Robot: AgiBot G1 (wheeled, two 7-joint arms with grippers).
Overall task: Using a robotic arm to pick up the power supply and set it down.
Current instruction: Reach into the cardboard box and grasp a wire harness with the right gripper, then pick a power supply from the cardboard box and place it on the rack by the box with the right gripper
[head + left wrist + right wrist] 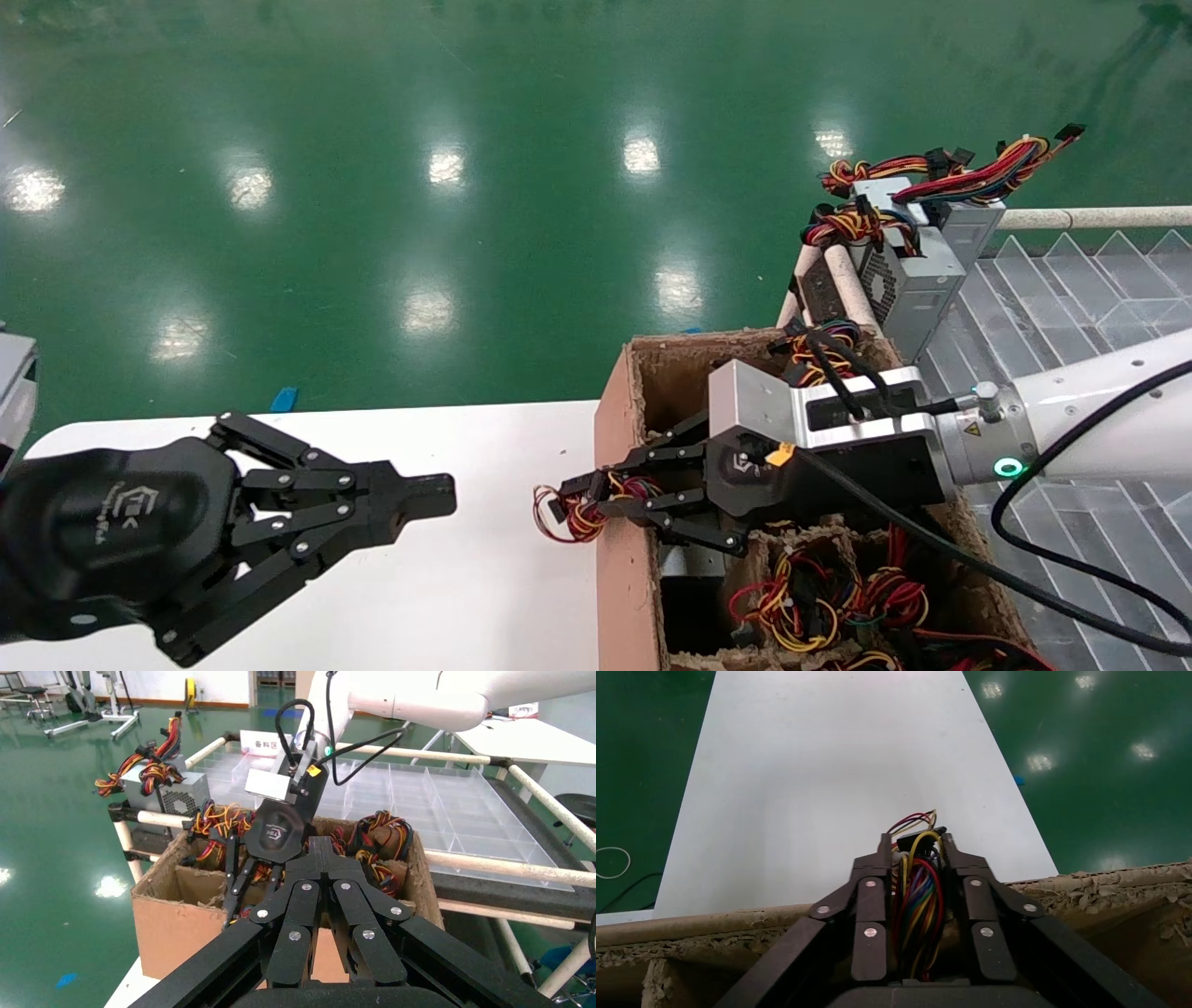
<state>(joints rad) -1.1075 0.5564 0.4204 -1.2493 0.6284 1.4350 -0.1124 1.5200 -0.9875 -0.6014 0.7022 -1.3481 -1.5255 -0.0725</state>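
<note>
My right gripper (579,496) reaches over the left wall of the cardboard box (619,559), closing on a red-yellow-black wire bundle (570,514) of a power supply. In the right wrist view the coloured wires (916,896) run between the fingers (871,903) and stick out past the tips over the white table (828,776). A silver-grey metal body (694,564) shows in the compartment just below that gripper; whether these wires belong to it is hidden. My left gripper (445,494) hangs shut and empty above the table, to the left of the box.
The box (169,924) holds several more wire bundles (801,601) in cardboard dividers. Two more power supplies (908,270) sit on the pipe rack behind it. A clear compartment tray (1071,289) lies to the right. A black cable (931,550) trails from the right wrist.
</note>
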